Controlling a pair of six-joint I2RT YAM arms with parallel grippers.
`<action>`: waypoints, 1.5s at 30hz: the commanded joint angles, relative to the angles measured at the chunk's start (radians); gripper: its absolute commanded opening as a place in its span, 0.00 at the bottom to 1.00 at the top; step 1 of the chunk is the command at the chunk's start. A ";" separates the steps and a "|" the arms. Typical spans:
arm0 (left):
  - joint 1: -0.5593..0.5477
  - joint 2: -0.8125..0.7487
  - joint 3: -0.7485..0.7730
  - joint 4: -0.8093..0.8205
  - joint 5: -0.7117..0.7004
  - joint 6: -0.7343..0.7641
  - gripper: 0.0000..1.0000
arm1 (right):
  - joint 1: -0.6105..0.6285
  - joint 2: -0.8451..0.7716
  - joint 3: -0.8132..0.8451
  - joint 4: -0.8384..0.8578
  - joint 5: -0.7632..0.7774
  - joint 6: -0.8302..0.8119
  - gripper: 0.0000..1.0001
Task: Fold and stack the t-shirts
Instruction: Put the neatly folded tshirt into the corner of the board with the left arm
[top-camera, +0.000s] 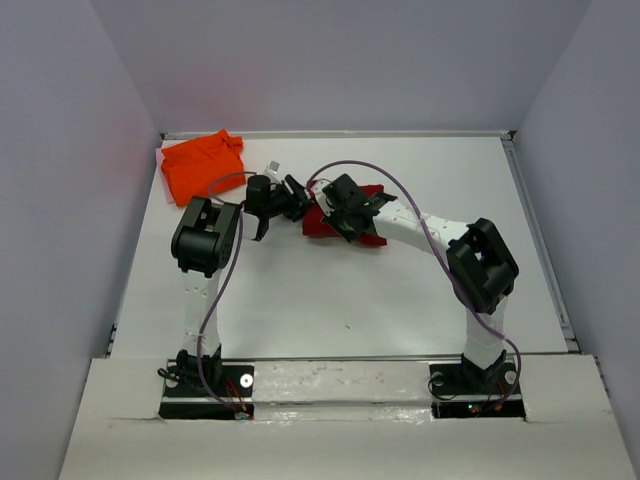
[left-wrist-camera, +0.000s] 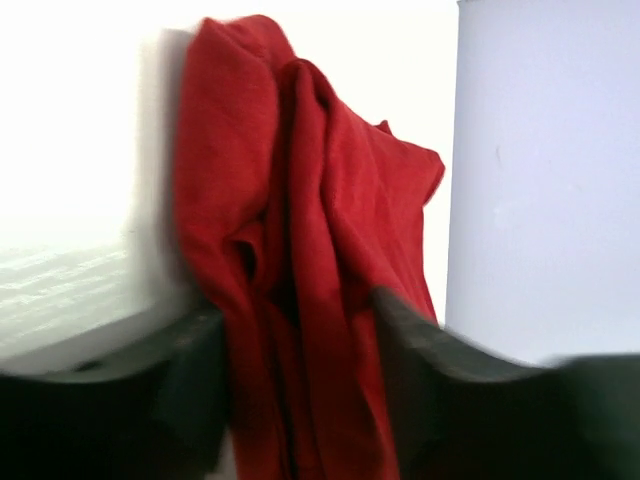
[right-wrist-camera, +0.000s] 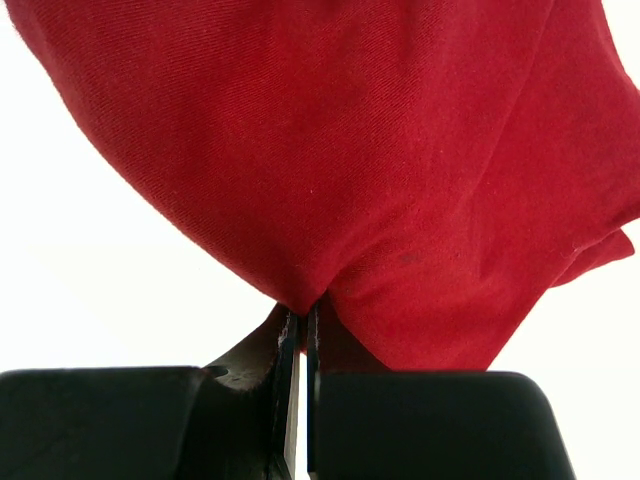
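Note:
The crimson red t-shirt (top-camera: 322, 222) hangs bunched over the middle of the table. My right gripper (top-camera: 340, 216) is shut on a fold of it; in the right wrist view the red cloth (right-wrist-camera: 380, 150) spreads out above the pinching jaws (right-wrist-camera: 302, 320). My left gripper (top-camera: 298, 200) is at the shirt's left side. In the left wrist view its jaws stand apart around a hanging strand of the red shirt (left-wrist-camera: 300, 200), and the gripper (left-wrist-camera: 300, 400) is open. The orange t-shirt (top-camera: 200, 165) lies folded at the back left corner.
A small white part of the mount shows behind the left gripper. Purple cables (top-camera: 215, 300) loop along both arms. Grey walls close in the table at the back and sides.

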 joint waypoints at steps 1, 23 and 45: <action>0.007 0.033 0.039 -0.054 0.021 0.017 0.56 | -0.005 -0.053 0.026 -0.013 -0.005 0.005 0.00; 0.036 0.021 0.230 -0.345 0.009 0.209 0.00 | 0.090 -0.185 -0.171 0.096 -0.105 0.311 0.75; 0.179 0.161 0.951 -1.029 -0.172 0.490 0.00 | 0.289 -0.220 -0.569 0.426 -0.257 0.488 0.73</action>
